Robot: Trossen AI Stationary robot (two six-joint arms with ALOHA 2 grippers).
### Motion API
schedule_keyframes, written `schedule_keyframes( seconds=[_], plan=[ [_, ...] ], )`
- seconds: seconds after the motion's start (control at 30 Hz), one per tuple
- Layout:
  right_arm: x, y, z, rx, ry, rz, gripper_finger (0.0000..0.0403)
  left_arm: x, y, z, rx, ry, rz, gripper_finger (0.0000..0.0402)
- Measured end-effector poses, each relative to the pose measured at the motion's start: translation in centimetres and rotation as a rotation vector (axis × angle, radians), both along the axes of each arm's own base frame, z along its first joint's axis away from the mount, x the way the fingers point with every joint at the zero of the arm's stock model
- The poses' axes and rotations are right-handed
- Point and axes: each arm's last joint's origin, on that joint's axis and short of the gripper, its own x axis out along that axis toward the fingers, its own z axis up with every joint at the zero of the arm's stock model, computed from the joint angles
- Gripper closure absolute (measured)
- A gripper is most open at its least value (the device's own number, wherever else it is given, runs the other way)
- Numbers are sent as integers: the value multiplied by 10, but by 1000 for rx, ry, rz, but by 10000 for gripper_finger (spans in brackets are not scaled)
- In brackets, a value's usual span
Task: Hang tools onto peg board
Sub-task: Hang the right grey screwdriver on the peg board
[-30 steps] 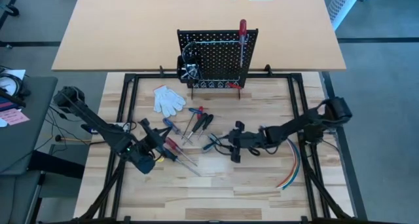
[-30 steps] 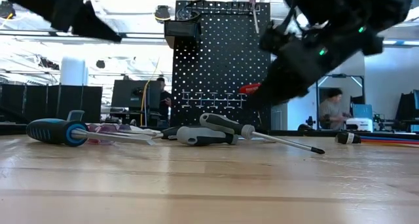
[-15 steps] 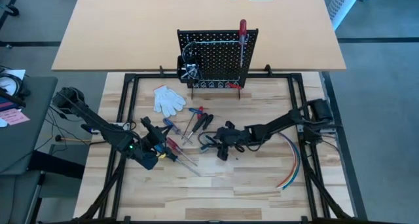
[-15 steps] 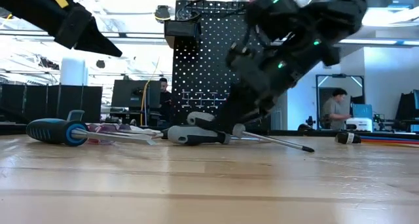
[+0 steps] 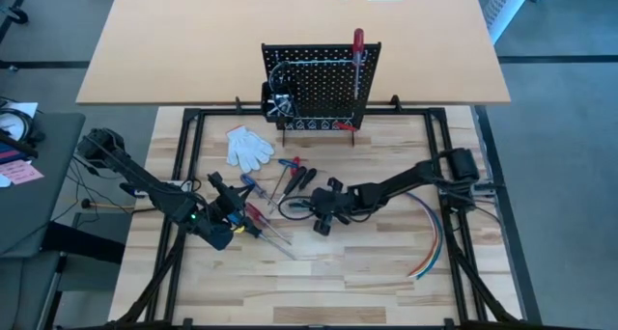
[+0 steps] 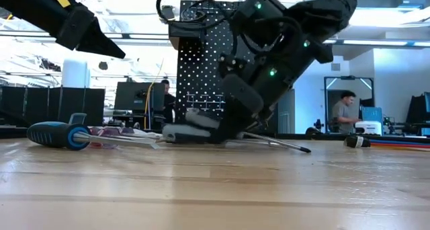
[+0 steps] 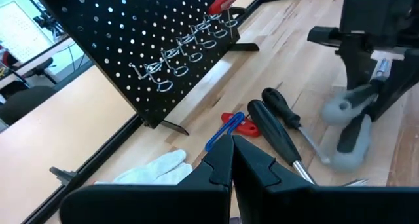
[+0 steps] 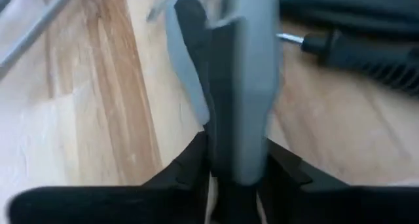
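Your right end effector (image 5: 319,214) is already pinching the grey-handled screwdriver (image 8: 229,86) low on the worktop (image 5: 367,272) — its handle runs straight out between the fingers. The peg board (image 5: 319,79) stands beyond it. The left end effector (image 5: 230,212), pressed together, waits nearby.

tools (image 5: 280,187) and gloves (image 5: 249,146) crowd left approach to peg board (image 5: 319,84); right side open.
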Motion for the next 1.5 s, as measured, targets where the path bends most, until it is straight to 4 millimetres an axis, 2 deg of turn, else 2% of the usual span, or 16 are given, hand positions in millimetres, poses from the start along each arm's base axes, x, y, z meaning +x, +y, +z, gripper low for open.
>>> schedule_keyframes(
  seconds=[0.03,0.17,0.37,0.57,0.67,0.8,1.1,1.27,1.5],
  plan=[
    [0,1,4,-7,-10,4,318,0,0,0,0,1,0,401],
    [-5,5,27,-72,-63,-5,319,0,0,0,-1,1,-1,401],
    [-38,10,75,-211,-191,-65,319,0,0,0,-6,-5,-2,401],
    [-67,-9,119,-261,-431,-107,319,1,-1,1,-15,-18,-2,401],
    [-74,-20,130,-240,-483,-100,319,1,-1,1,-15,-18,-2,402],
    [-72,-21,114,-128,-411,-35,319,1,-1,1,-12,-16,-3,401],
    [-52,-12,38,72,-148,-24,318,3,-2,3,-15,-26,-7,402],
    [-44,-12,4,87,-37,-35,291,4,-3,4,-11,-32,-15,401],
    [-35,-11,-6,80,-14,-30,280,5,-3,5,-9,-32,-18,401]
  ],
)
